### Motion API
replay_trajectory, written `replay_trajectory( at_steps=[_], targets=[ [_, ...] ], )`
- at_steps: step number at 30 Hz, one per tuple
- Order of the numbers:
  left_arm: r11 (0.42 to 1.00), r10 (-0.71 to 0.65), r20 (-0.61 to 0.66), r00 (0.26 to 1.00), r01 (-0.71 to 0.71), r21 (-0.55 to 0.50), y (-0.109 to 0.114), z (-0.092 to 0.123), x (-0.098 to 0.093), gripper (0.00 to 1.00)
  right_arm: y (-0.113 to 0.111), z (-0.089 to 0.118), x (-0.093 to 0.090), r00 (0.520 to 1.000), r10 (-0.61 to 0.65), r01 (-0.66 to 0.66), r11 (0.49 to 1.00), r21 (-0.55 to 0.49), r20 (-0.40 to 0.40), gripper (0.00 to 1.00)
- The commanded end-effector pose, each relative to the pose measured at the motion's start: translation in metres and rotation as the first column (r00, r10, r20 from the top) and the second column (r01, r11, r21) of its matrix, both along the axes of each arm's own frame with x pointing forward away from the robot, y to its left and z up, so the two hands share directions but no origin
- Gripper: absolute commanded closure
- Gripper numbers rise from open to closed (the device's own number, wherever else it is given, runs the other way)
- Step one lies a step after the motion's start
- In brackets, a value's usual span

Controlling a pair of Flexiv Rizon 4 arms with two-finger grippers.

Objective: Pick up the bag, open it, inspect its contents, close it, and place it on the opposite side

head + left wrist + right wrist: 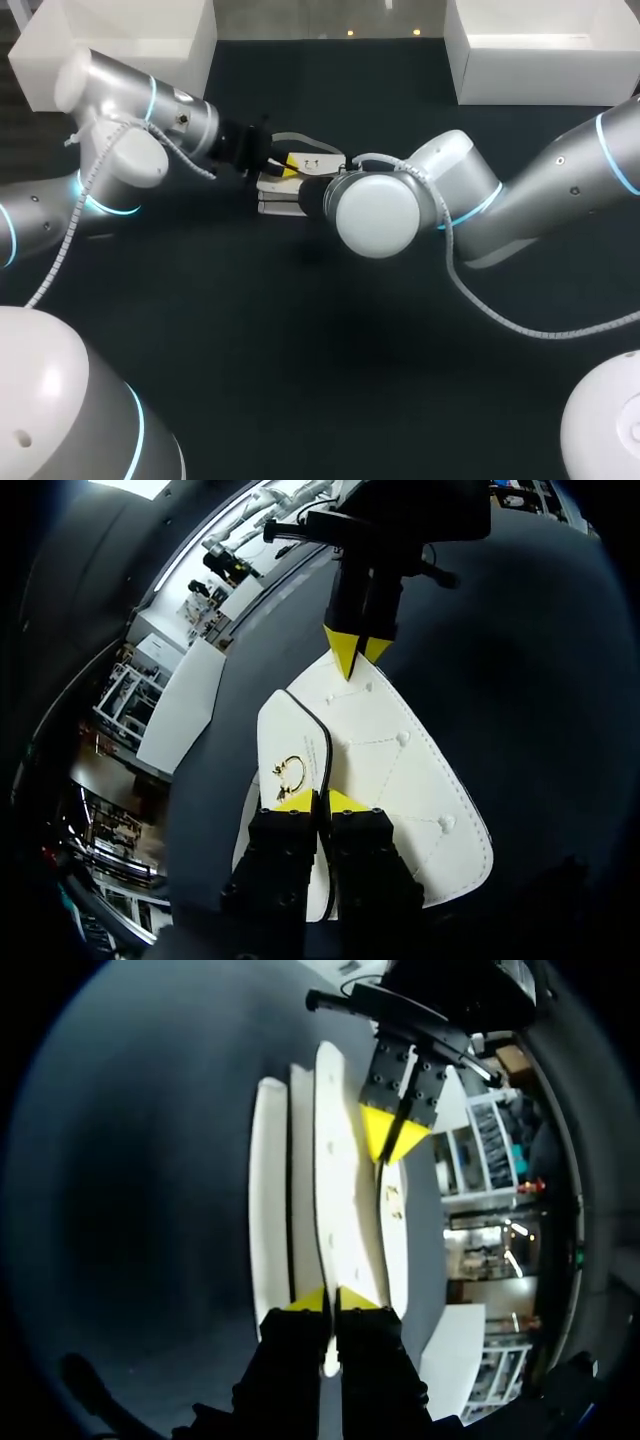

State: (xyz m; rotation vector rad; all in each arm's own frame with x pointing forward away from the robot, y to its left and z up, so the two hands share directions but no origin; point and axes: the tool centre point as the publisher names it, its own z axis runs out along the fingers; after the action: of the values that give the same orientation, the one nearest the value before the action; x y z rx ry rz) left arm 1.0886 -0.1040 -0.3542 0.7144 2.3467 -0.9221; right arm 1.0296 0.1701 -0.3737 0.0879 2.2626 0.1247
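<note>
Pinching white stitched, studded bag [400, 770] at opposite ends: left gripper [320, 801], right gripper [333, 1300], jaws nearly together.

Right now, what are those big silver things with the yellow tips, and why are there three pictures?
Those are two robot arms, the left arm and the right arm, reaching over a dark table. One picture comes from a camera high up behind the robot, looking down. The two round pictures come from little cameras on the robot's wrists, looking out along its fingers. The yellow bits are its fingertips. Between the arms is a white bag with a small gold ring on its flap. The left gripper pinches the edge of the flap. The right gripper pinches the opposite end. So both are holding the bag.
</note>
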Motion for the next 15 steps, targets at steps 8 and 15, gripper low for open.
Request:
replay_trajectory(
  at_steps=[8,15],
  targets=[
    [0.998,0.015,0.014,1.000,-0.014,-0.067,-0.006,0.008,0.002,0.99,-0.003,-0.002,-0.002,1.000,0.001,-0.001,1.000,0.000,0.001,1.00],
    [0.990,0.064,-0.028,0.998,-0.067,-0.122,-0.004,0.012,0.012,1.00,-0.003,-0.002,-0.002,1.000,0.001,-0.001,1.000,0.000,0.001,1.00]
  ],
)
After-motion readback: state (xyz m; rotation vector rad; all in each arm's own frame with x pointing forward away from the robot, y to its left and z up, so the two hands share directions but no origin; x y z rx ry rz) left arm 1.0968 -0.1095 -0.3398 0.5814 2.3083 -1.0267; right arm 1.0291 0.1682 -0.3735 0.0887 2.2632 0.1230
